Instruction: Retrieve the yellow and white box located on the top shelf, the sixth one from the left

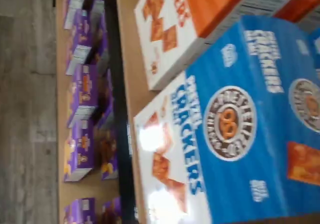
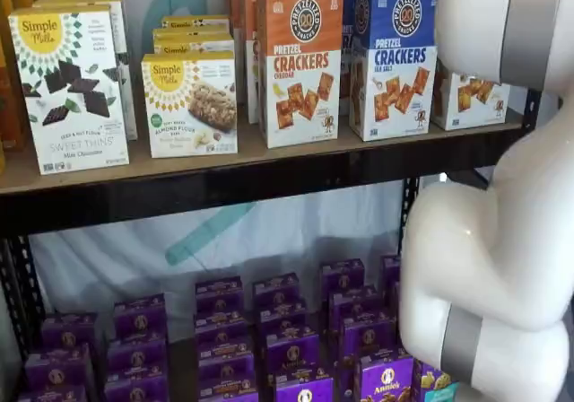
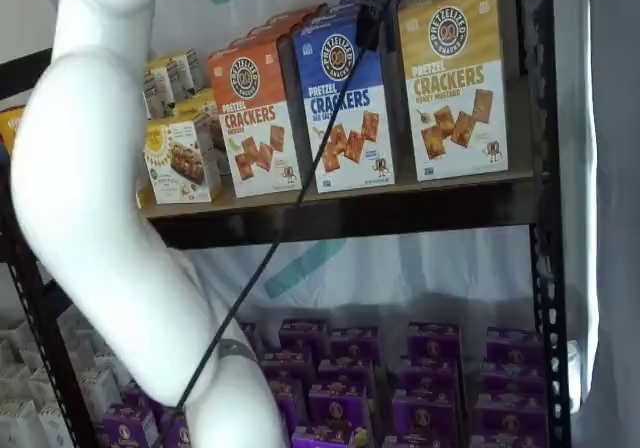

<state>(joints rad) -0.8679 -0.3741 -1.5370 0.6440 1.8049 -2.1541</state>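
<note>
The yellow and white box [image 3: 453,83] is seen standing upright at the far end of the top shelf [image 3: 400,211], just beside the blue-topped carton [image 3: 345,103], with the orange-topped carton [image 3: 255,118] next along. In a shelf view only its white lower part [image 2: 468,99] is shown, the rest being hidden behind the white arm [image 2: 502,196]. The gripper itself is made out in one shelf view, at the top of the blue carton; its jaws are taken to be spread wide, with nothing held. The wrist view is filled by the blue carton [image 1: 240,129] and the orange one [image 1: 185,24], so a wrong pick is judged the main risk. A neighbour could also be clipped and toppled, the cartons being so tightly packed.
</note>
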